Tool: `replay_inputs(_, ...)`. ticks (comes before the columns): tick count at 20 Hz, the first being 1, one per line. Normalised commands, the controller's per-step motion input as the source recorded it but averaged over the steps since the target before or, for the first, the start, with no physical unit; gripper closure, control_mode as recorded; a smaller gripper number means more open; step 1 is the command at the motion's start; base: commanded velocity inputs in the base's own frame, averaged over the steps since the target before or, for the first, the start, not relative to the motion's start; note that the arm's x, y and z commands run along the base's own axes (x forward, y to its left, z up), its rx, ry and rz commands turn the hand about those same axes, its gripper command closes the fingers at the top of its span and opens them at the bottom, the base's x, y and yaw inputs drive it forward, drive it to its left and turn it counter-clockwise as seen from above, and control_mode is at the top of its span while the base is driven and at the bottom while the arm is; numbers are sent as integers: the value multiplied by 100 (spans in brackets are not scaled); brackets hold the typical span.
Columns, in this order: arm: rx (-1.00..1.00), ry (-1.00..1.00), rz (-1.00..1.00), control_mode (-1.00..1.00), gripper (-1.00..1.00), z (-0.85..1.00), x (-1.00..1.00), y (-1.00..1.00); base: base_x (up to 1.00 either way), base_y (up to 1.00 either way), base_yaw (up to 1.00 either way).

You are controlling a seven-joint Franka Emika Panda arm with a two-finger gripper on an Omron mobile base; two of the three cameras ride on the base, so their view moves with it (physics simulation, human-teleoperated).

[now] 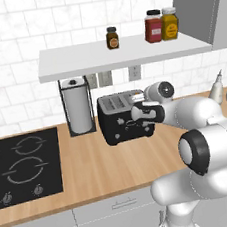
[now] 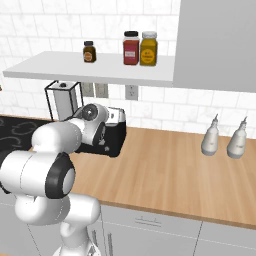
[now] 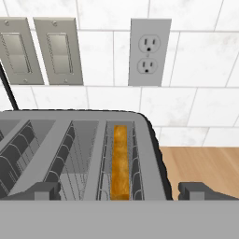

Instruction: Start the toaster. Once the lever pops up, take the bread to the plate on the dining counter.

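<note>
End effector [image 3: 119,190] above the toaster [image 1: 122,118], fingers spread apart and holding nothing.

Toaster stands on the wood counter [image 1: 102,167] against the white tiled wall, just right of the paper towel holder [image 1: 77,105] and right of the black cooktop [image 1: 22,167]. Seen from the hand, the bread [image 3: 121,161] sits upright in the rightmost slot, its golden top edge below the grey rim, while the two dark fingertips [image 3: 44,190] straddle the slots on either side. A wall outlet [image 3: 149,52] and two switch plates [image 3: 58,50] lie behind. Three jars [image 2: 131,48] stand on the shelf [image 2: 95,70] overhead, and two white bottles [image 2: 210,138] stand further right along the counter.
</note>
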Motion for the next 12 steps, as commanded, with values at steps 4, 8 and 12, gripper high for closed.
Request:
replay_inputs(4,0,0,0,-100,-100,0,0,0,0,0,0)
replay_inputs(8,0,0,0,-100,-100,0,0,0,0,0,0)
replay_inputs(12,0,0,0,-100,-100,0,0,0,0,0,0)
